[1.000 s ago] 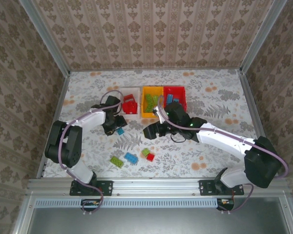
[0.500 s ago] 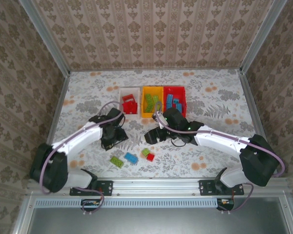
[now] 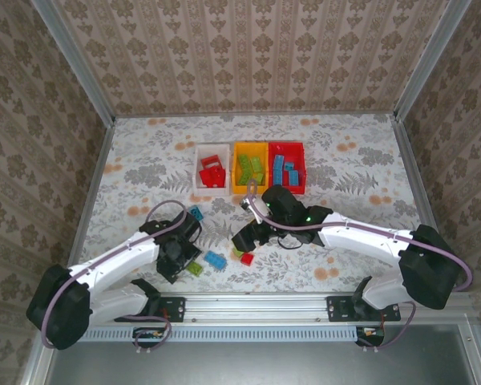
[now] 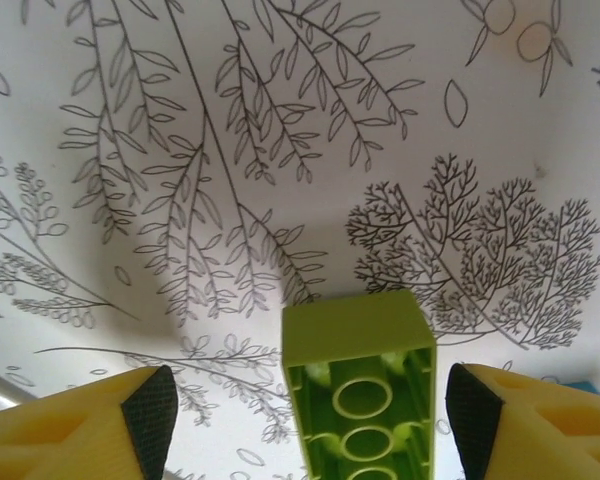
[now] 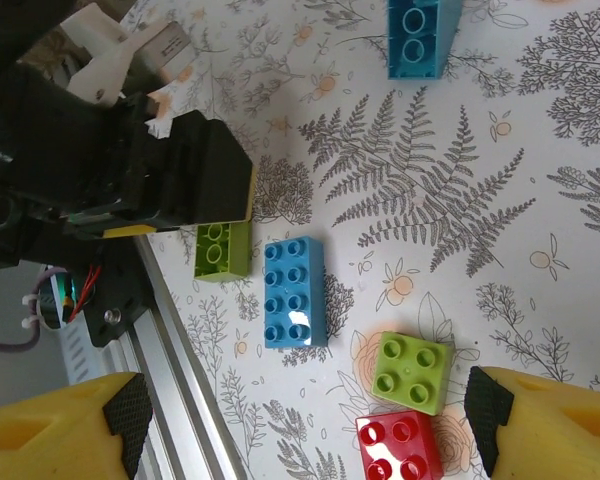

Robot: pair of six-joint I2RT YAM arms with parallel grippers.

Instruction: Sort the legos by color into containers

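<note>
Left gripper [image 4: 310, 415] spread wide, jaws on either side of a lime green brick [image 4: 360, 370] on the table [image 4: 280, 150]; gap visible on both sides, neither pad touching. Right gripper [image 5: 305, 425] also spread, hovering above a small green brick [image 5: 412, 372] and a red brick [image 5: 400, 447] lying just beside each other. Blue brick [image 5: 294, 292] near them. Teal brick [image 3: 196, 213] lies apart, nearer the bins. White bin [image 3: 212, 147] holds reds, yellow bin [image 3: 250, 144] greens, red bin [image 3: 287, 144] blues.
</note>
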